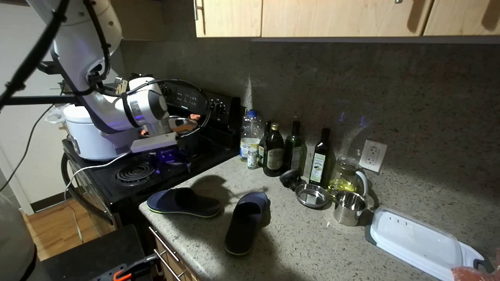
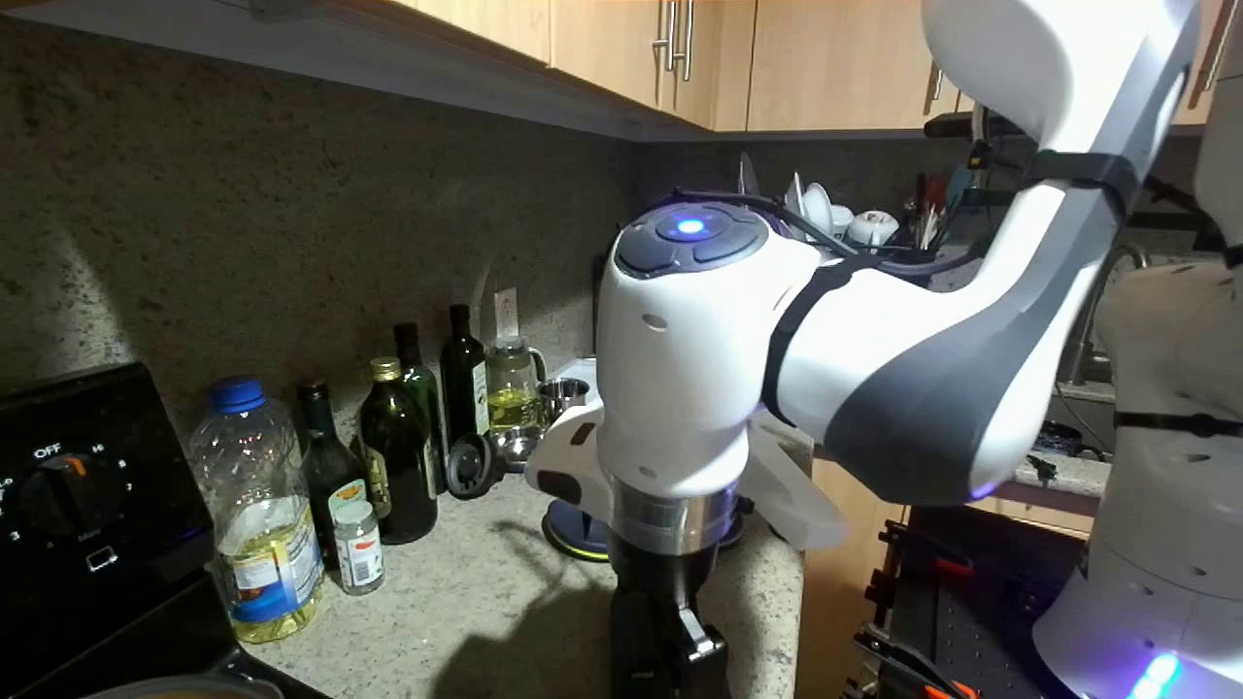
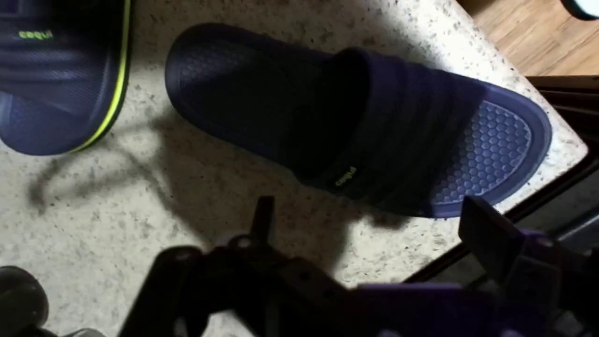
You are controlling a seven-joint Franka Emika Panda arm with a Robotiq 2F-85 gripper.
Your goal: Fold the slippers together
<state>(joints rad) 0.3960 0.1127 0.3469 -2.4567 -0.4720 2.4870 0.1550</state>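
Two navy-blue slippers lie apart and flat, soles down, on the speckled counter. One slipper lies at the counter corner by the stove. The second slipper lies at an angle to it, with a yellow-green sole edge and cut off in the wrist view. In an exterior view the arm hides most of the slippers; part of one slipper shows. My gripper is open and empty, with fingers wide apart. It hangs above the stove side of the corner slipper and also shows in the exterior views.
Several bottles stand along the backsplash. A steel dish, a steel cup, a glass jug and a white container stand farther along. The black stove holds a white cooker.
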